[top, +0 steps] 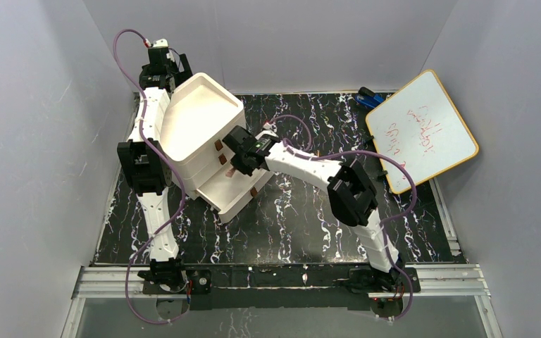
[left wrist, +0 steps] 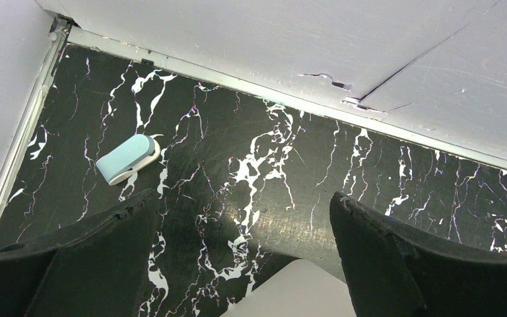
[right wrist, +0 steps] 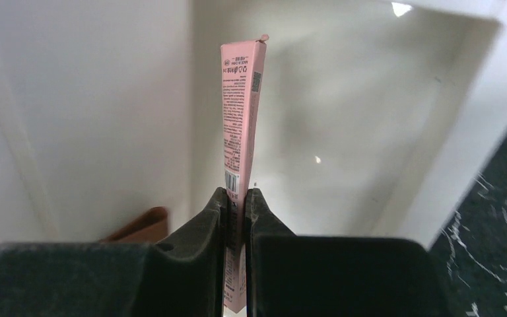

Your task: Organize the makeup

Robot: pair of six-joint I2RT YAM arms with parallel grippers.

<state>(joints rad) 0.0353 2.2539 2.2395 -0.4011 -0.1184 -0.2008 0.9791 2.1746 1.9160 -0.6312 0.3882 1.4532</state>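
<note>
- Right claw (right wrist: 236, 197) is pinching a flat pink tube (right wrist: 241, 112) between its tips. The tube sticks straight out ahead of the claw, printed side in view.
- Ahead of that claw is the white inside of an open drawer (right wrist: 383, 99). The tube's far end is over the cavity; can't tell if it touches.
- Brown handle (right wrist: 142, 223) is just left of the claw's fingers.
- Left claw (left wrist: 243, 198) is spread wide and holds nothing, above the black marbled tabletop (left wrist: 290, 158).
- Light blue block (left wrist: 127, 158) lies ahead-left of the left claw.
- White box corner (left wrist: 290, 290) shows between its fingers, near side.
</note>
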